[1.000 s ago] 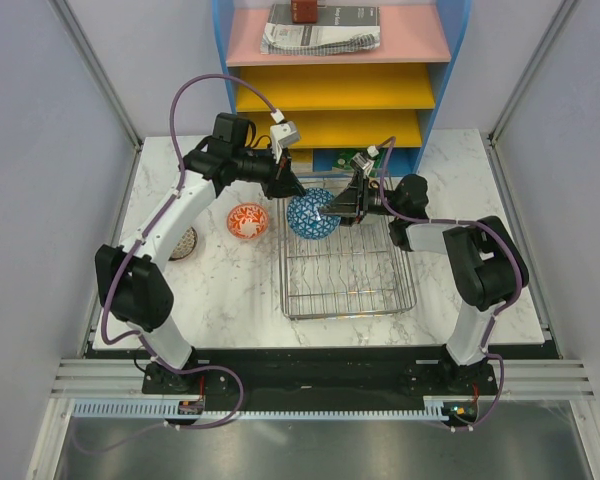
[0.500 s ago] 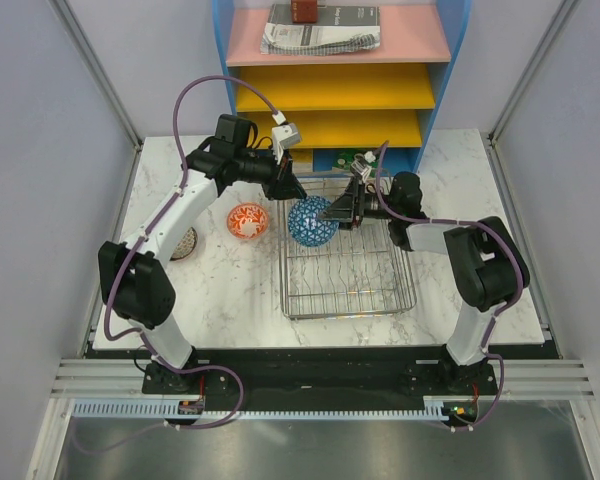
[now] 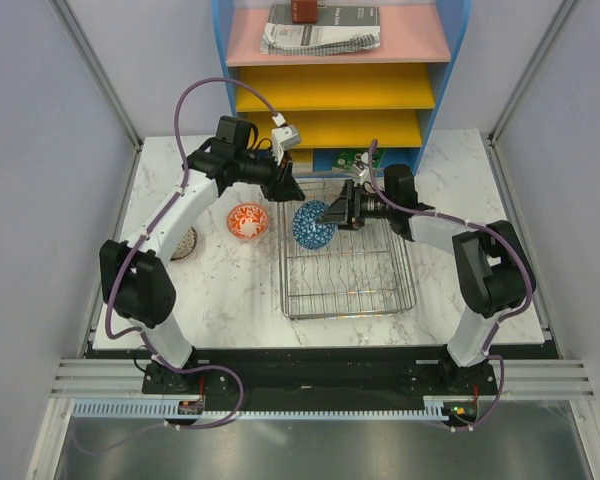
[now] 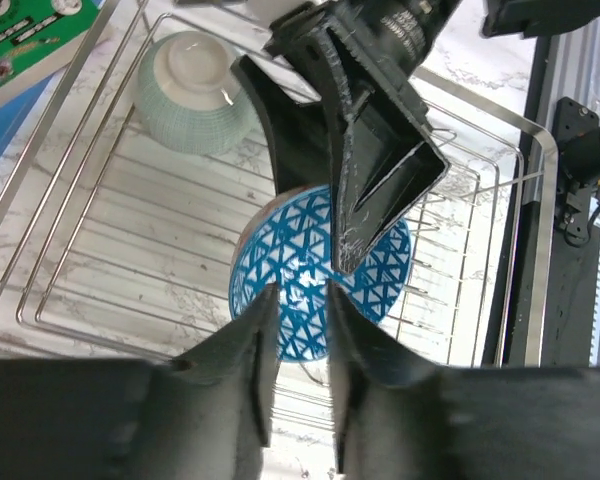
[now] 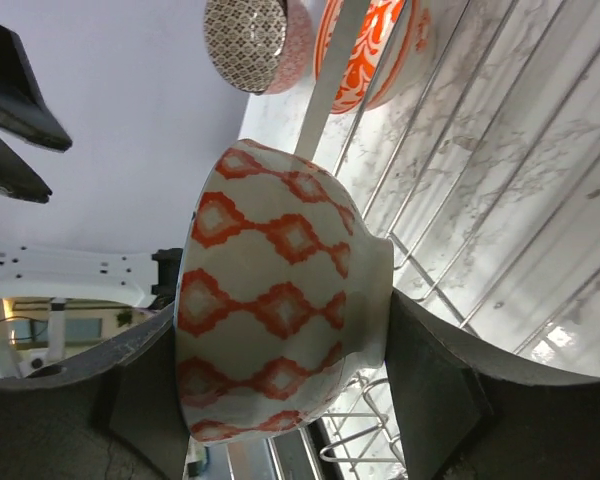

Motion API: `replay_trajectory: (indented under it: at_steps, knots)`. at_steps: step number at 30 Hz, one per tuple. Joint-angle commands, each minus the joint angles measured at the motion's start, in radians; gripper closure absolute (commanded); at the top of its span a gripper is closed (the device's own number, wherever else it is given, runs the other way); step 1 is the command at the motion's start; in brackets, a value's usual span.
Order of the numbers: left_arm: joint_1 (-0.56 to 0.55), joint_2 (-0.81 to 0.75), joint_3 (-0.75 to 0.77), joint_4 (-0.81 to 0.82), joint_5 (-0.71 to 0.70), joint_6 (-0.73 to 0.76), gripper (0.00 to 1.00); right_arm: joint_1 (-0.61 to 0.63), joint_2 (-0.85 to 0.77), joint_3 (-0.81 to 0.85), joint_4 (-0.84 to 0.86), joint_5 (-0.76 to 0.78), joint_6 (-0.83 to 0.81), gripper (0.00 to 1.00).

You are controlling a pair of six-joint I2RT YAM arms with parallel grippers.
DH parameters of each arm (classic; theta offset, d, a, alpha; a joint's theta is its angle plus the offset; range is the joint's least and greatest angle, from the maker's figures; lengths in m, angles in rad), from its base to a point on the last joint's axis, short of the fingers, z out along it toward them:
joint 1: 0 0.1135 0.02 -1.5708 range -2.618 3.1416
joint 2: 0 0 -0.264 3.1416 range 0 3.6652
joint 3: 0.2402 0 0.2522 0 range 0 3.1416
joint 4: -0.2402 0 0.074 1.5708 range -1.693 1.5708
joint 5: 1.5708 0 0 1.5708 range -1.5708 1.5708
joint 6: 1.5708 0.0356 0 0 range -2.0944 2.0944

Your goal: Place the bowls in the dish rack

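A bowl (image 3: 310, 225), blue-patterned inside and white with orange diamonds outside (image 5: 270, 300), hangs tilted on edge over the far left part of the dish rack (image 3: 345, 290). My right gripper (image 3: 332, 214) is shut on it, one finger inside and one on its foot. My left gripper (image 3: 289, 188) hovers just beyond the bowl's rim, jaws a little apart with nothing between them (image 4: 300, 295). A pale green bowl (image 4: 190, 90) sits upside down in the rack's corner. The red-orange bowl (image 3: 247, 221) and the grey-brown bowl (image 3: 184, 243) stand on the table left of the rack.
A blue-framed shelf unit (image 3: 335, 90) with yellow and pink trays stands right behind the rack. A green board (image 3: 345, 160) lies at its foot, close to the rack's far rim. My left arm reaches over the grey-brown bowl.
My left gripper's jaws have parted and it is still at the blue bowl's rim. The right gripper has turned the bowl further onto its edge.
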Motion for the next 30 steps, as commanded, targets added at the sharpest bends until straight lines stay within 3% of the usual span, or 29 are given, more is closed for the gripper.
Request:
replay_trajectory:
  at_steps: [1,2,4,5,10,18,30]
  knots:
    - [0.053,-0.07,-0.009,-0.001,-0.034,-0.061,0.59,-0.005,-0.082,0.098,-0.195,0.092,-0.2,1.0]
    - [0.067,-0.088,-0.012,0.001,-0.039,-0.067,0.46,-0.005,-0.084,0.13,-0.229,0.121,-0.224,1.0]
    - [0.111,-0.108,-0.019,-0.002,-0.052,-0.081,0.37,-0.005,-0.088,0.16,-0.315,0.185,-0.296,1.0]
    - [0.127,-0.134,-0.036,-0.001,-0.063,-0.082,0.27,-0.005,-0.088,0.199,-0.351,0.216,-0.326,1.0]
    - [0.234,-0.214,-0.114,-0.005,-0.158,-0.105,0.15,-0.002,-0.064,0.313,-0.557,0.437,-0.497,1.0]
    - [0.433,-0.346,-0.292,-0.012,-0.236,-0.127,0.14,0.037,-0.001,0.48,-0.726,0.708,-0.66,1.0]
    - [0.639,-0.533,-0.51,-0.022,-0.368,-0.116,0.12,0.241,0.137,0.666,-0.835,1.132,-0.918,1.0]
